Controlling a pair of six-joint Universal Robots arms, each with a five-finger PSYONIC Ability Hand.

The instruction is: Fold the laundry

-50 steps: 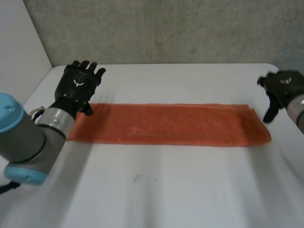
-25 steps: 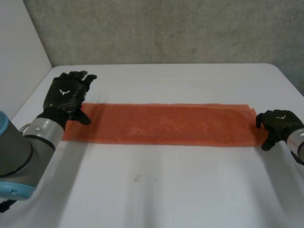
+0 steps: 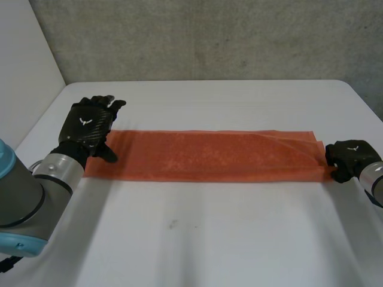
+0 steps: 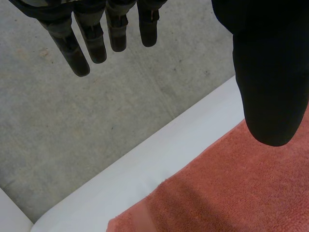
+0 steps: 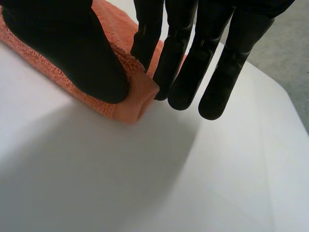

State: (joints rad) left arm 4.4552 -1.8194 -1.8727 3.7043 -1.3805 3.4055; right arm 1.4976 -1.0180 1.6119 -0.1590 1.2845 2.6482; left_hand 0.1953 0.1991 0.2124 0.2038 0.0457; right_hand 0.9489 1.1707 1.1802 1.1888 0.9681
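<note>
**Towel strip pinched at its right end**

A white table [image 3: 197, 239] carries an orange towel [image 3: 203, 156], laid as a long, narrow strip across its middle from near the left edge to near the right. The left hand [image 3: 88, 122] hovers over the strip's left end with straight, spread fingers. The right hand [image 3: 350, 156] pinches the right end's near corner between thumb and fingers.

Left hand [image 3: 88, 123] fingers [image 4: 82, 46] straight, right hand [image 3: 348, 157] fingers pinching

Black left hand [image 3: 97, 130] and right hand [image 3: 346, 158] bear white emblems [image 3: 85, 121].
</note>
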